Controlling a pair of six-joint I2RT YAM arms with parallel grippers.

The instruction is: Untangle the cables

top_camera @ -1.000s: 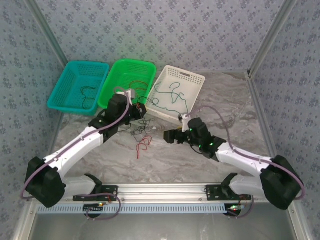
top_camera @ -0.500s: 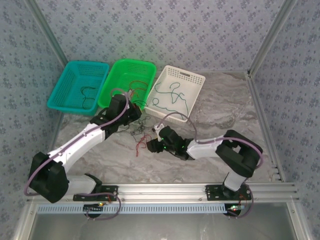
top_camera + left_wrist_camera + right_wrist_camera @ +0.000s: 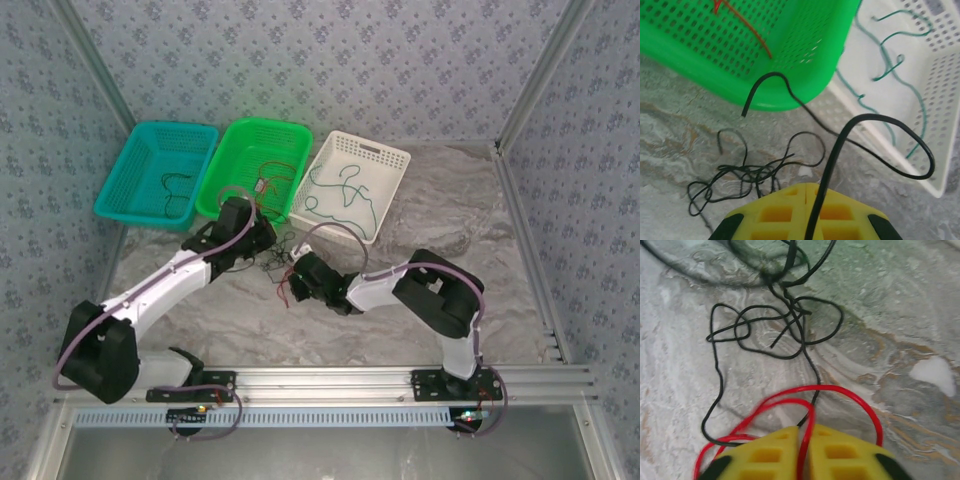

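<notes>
Marble tabletop [image 3: 450,230] w/ thin tangled cables [image 3: 747,172]; L pincer [image 3: 806,192] pinches black cable [image 3: 840,138], R pincer [image 3: 804,432] pinches red cable [image 3: 830,387].

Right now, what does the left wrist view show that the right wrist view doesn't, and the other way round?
Left wrist's own: the green basket, the white basket holding a green cable, and the left gripper shut on an arching black cable.
Right wrist's own: the right gripper shut on a red cable that loops out ahead of it.
Shared: a loose black tangle lying on the marble table.
</notes>
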